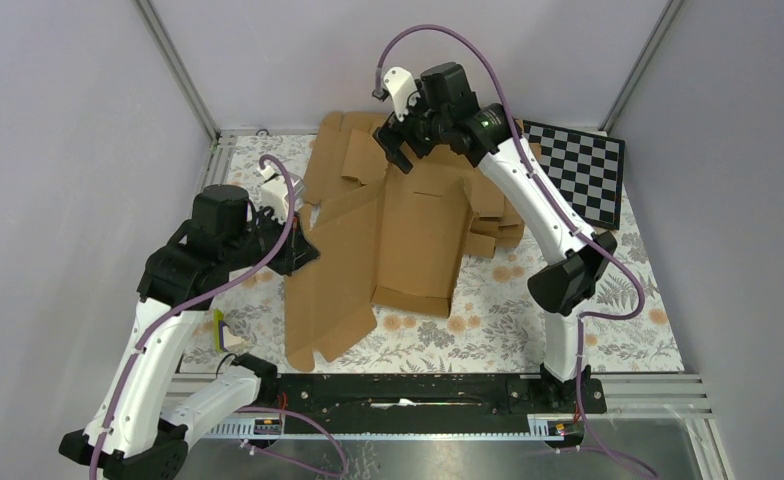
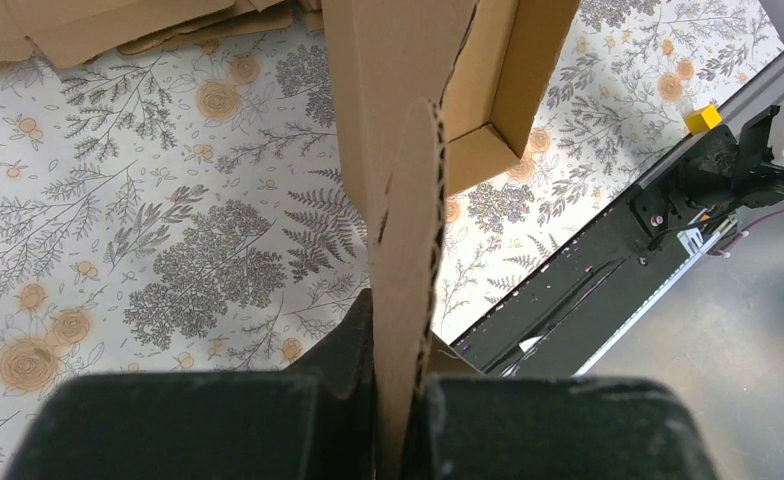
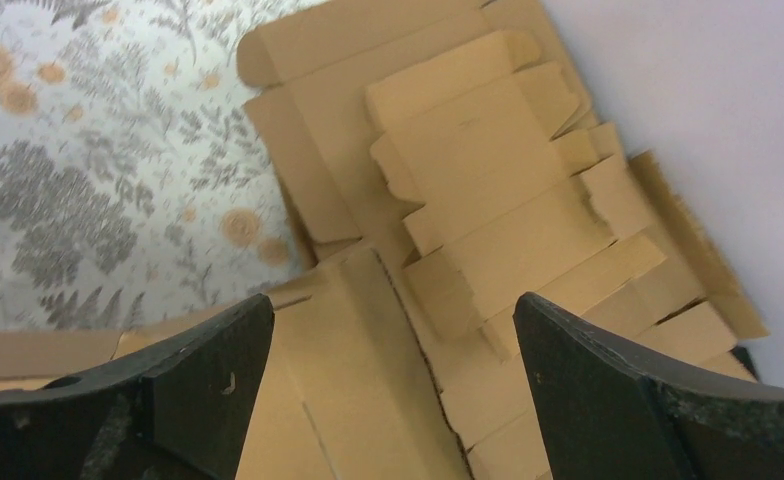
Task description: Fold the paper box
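Note:
The paper box [image 1: 408, 235] is a creased brown cardboard sheet, partly raised over the floral table at the centre. My left gripper [image 1: 303, 250] is shut on its left flap. In the left wrist view the flap's corrugated edge [image 2: 403, 250] stands upright, clamped between the two black fingers of that gripper [image 2: 400, 390]. My right gripper [image 1: 398, 150] is open and empty above the sheet's far end. In the right wrist view its fingers [image 3: 208, 380] stand wide apart over a flap of the box [image 3: 348, 400].
A pile of flat brown cardboard blanks [image 1: 493, 225] lies behind and under the box; it also shows in the right wrist view [image 3: 508, 180]. A black-and-white checkerboard [image 1: 578, 170] lies at the back right. A black rail [image 1: 418, 390] runs along the near edge. Grey walls enclose the table.

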